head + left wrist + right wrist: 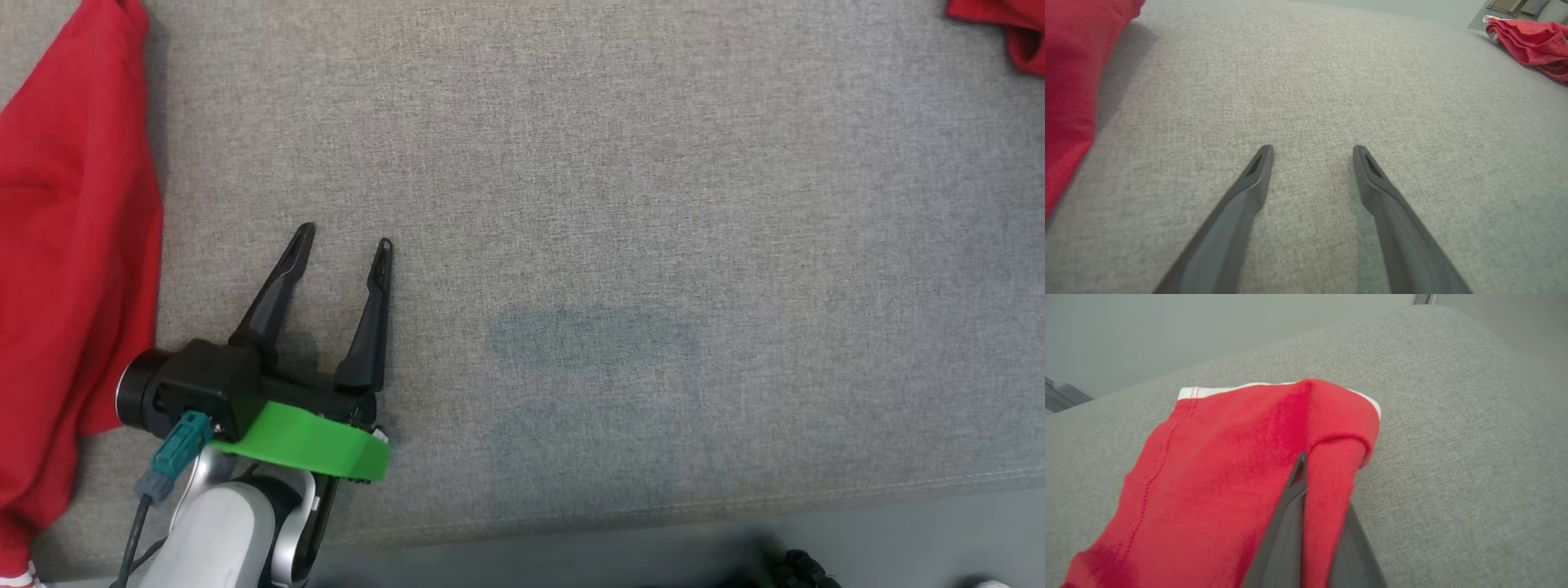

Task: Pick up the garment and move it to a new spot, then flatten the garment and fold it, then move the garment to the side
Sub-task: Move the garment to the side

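The right gripper [1306, 462] pinches a fold of the red garment [1229, 465], which lies rumpled across the middle of the right wrist view, its white hem toward the top, on the grey cushion [653, 204]. At the lower left of the head view the left gripper [344, 237] hangs spread and empty, near a red cloth [73, 245] at the left edge. This looks like the pick-and-move stage, with flattening, folding and setting aside apparently left.

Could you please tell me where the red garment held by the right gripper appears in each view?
Head view: the red garment, top right corner.
Left wrist view: the garment, upper right, crumpled.
Right wrist view: the garment, centre, pinched in the right gripper.
Shared landmark: the grey fabric surface.
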`<state>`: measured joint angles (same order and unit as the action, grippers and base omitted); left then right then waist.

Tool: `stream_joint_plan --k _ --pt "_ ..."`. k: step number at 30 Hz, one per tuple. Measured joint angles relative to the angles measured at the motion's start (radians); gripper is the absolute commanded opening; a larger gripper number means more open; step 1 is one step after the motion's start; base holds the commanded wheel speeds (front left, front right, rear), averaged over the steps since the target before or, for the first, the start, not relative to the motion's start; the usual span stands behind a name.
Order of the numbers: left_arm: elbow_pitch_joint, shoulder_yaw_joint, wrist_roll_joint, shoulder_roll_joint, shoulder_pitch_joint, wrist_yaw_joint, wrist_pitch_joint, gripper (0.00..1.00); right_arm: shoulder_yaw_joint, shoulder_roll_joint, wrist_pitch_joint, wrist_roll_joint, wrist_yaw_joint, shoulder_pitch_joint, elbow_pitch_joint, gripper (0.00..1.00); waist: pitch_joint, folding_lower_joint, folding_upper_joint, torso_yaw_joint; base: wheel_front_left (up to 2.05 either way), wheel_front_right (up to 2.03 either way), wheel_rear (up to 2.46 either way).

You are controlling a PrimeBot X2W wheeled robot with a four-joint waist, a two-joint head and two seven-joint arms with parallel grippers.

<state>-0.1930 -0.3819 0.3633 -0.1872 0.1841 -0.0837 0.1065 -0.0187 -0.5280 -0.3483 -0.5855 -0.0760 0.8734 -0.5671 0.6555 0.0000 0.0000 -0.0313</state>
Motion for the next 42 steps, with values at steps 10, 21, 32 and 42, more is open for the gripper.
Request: stream_joint_plan --k 10,21,32,42 --pt "-0.018 0.011 -0.003 -0.014 -0.002 0.000 -0.002 1.00 0.006 -0.054 0.007 0.036 0.000 0.044 -0.040 0.00 0.015 0.0000 0.0000 -0.002 0.00 0.00 0.00" --pt "-0.060 0.026 -0.015 -0.028 -0.002 -0.008 -0.019 1.00 -0.016 -0.092 0.065 0.058 0.018 0.072 -0.091 0.00 0.043 -0.0001 0.0000 -0.018 0.00 0.00 0.00" --pt "-0.088 0.057 -0.016 -0.041 -0.003 -0.013 -0.024 1.00 -0.006 -0.066 0.102 0.062 0.035 0.087 -0.141 1.00 0.065 0.0000 0.0000 -0.050 0.00 0.00 0.00" --pt "-0.090 0.073 -0.016 -0.049 -0.003 -0.015 -0.027 1.00 -0.005 -0.077 0.128 0.090 0.052 0.091 -0.204 1.00 0.058 -0.0001 0.0000 -0.095 0.00 0.00 0.00"
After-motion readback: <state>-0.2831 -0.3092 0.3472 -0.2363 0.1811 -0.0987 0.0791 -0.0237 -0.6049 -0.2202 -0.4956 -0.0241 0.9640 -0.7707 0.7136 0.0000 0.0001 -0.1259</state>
